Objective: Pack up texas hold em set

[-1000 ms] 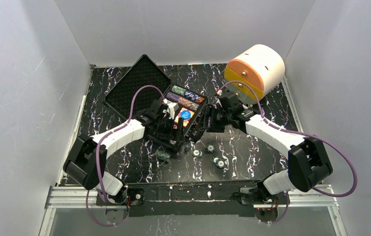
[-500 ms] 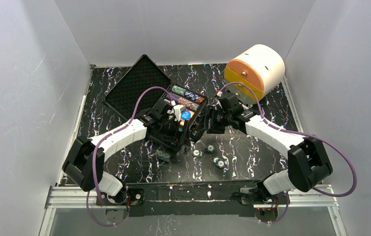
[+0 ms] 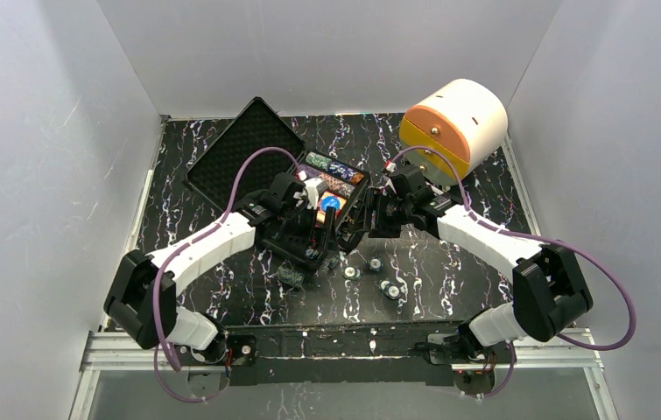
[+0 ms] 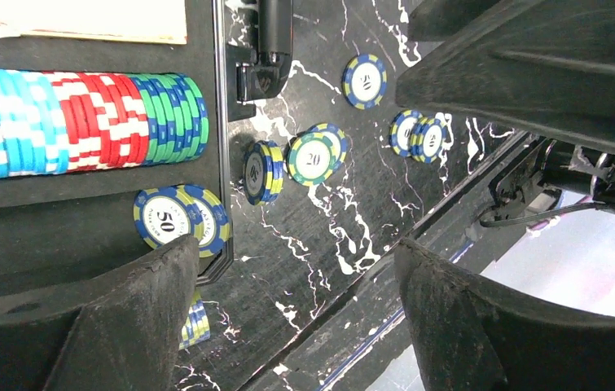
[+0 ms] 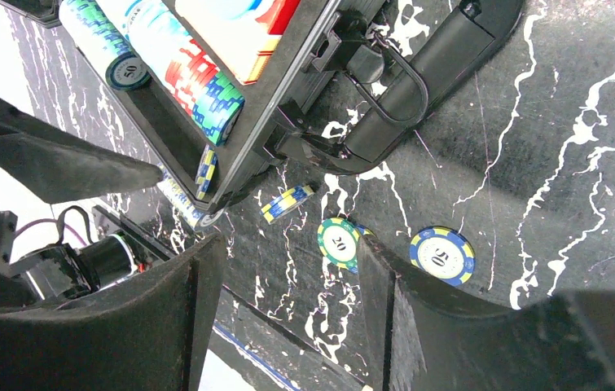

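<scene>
- The left claw (image 4: 287,322) has its fingers wide apart, and nothing is between them. It hangs over the edge of the black case (image 4: 84,236).
- Ahead of this claw, inside the case, lies a row of chips (image 4: 84,122): light blue, red, then green and blue.
- Two chips marked 50 (image 4: 175,218) lie in the case corner, just in front of one finger of this claw.
- The right claw (image 5: 287,326) is also apart and empty.
- Just in front of its fingers, a chip marked 20 (image 5: 338,242) and a single 50 chip (image 5: 442,254) lie on the worktop (image 5: 573,163).
- Further ahead of the right claw are the case handle (image 5: 418,90) and the card deck (image 5: 239,24), which sits in the case.
- The open lid (image 3: 243,153) lies flat beyond the left claw.
</scene>
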`<action>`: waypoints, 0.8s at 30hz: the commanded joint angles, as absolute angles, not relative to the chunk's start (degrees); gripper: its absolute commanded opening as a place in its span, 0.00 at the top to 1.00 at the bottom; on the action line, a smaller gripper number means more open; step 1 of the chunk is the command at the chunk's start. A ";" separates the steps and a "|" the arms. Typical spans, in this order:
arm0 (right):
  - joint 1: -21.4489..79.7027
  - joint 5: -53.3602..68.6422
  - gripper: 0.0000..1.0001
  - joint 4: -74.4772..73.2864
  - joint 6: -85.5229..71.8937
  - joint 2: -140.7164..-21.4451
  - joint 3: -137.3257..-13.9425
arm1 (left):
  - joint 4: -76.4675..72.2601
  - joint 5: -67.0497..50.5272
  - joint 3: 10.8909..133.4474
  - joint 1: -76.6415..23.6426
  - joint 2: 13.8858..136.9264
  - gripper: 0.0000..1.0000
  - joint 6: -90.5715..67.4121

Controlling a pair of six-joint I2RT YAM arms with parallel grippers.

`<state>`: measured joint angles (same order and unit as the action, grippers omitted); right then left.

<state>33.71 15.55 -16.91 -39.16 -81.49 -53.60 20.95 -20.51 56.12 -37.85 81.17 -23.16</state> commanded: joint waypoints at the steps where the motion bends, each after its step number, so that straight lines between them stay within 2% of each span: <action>1: 33.31 14.93 0.32 -16.95 -38.44 -81.13 -54.11 | 23.40 -15.75 58.57 -38.00 75.48 0.13 -23.08; 8: 34.02 11.71 0.33 -19.20 -35.54 -80.38 -57.52 | 43.95 5.26 64.23 -38.92 67.87 0.11 -22.90; 15: 47.02 4.95 0.30 -22.84 -20.99 -86.47 -70.42 | 44.00 27.77 69.66 -38.99 57.32 0.10 -29.31; 20: 58.83 2.43 0.31 -24.95 -15.03 -95.69 -80.37 | 37.08 28.60 84.64 -38.98 54.45 0.09 -15.16; 24: 63.85 1.95 0.31 -26.85 -11.66 -103.17 -86.84 | 35.57 30.65 93.30 -38.94 55.08 0.07 -8.65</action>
